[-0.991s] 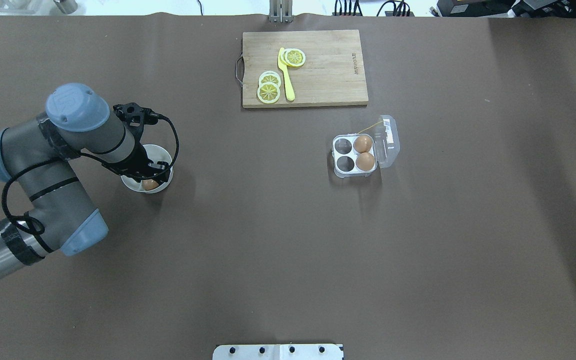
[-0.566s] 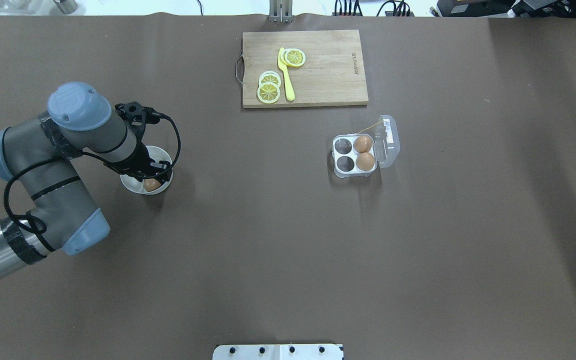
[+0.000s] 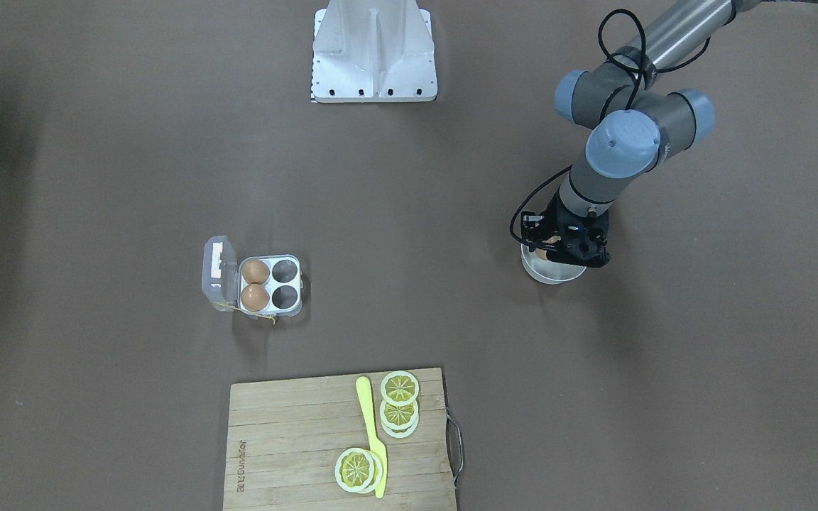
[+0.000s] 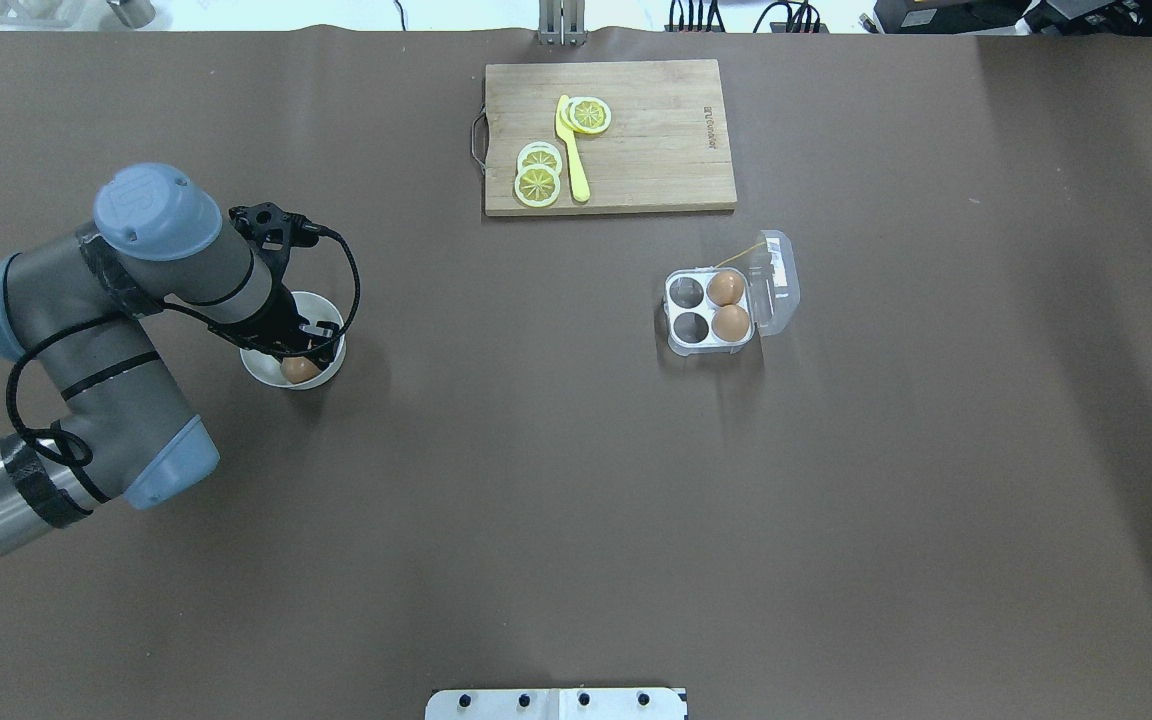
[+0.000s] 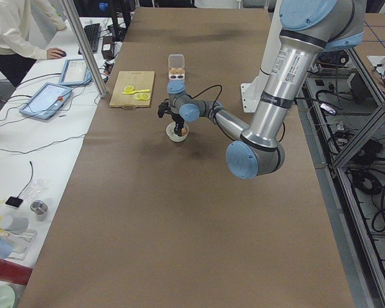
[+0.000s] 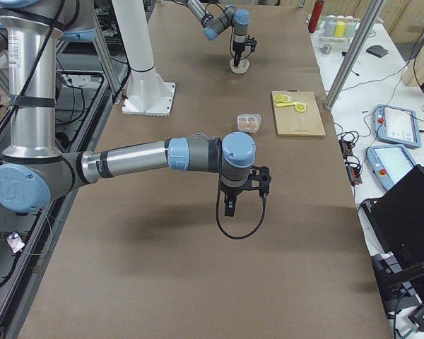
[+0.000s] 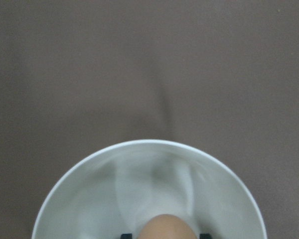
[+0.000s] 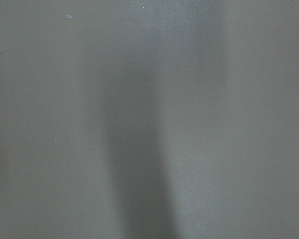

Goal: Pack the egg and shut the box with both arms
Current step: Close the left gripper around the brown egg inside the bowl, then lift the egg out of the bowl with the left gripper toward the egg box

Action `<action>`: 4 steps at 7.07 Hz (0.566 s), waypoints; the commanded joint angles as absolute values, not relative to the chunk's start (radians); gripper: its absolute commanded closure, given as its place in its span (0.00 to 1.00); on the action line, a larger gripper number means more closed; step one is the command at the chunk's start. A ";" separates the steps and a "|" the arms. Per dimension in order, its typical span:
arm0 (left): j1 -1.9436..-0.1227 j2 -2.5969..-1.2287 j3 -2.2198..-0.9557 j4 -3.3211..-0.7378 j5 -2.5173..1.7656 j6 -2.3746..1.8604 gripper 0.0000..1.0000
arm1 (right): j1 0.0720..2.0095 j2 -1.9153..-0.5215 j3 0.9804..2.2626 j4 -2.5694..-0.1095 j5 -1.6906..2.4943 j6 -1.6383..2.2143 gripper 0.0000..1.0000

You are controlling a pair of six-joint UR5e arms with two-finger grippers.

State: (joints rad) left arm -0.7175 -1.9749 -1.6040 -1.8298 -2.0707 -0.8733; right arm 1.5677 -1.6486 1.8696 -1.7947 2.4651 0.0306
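The egg lies in the round white bowl at the table's left, and also shows in the left wrist view. My left gripper is down inside the bowl, with a black fingertip close on each side of the egg, shut on it. The box stands open at centre right, its clear lid folded back. Two brown eggs fill the cells beside the lid; the other two cells are empty. My right gripper hangs over bare table far from the box; I cannot tell whether it is open or shut.
A wooden cutting board with lemon slices and a yellow knife lies at the far side. The white base block stands at the robot's edge. Bare brown table lies between bowl and box.
The left arm has shifted only slightly over the bowl. The egg stays in the bowl between the fingers. The box has not moved.
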 commanded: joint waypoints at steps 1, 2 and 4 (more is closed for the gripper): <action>-0.735 -1.973 -1.629 -1.824 -2.074 -0.871 0.93 | 1.568 -1.649 1.871 -1.795 2.465 0.031 0.00; -0.745 -1.962 -1.653 -1.819 -2.074 -0.871 1.00 | 1.568 -1.649 1.871 -1.795 2.465 0.031 0.00; -0.776 -1.941 -1.702 -1.815 -2.074 -0.876 1.00 | 1.568 -1.649 1.871 -1.795 2.465 0.032 0.00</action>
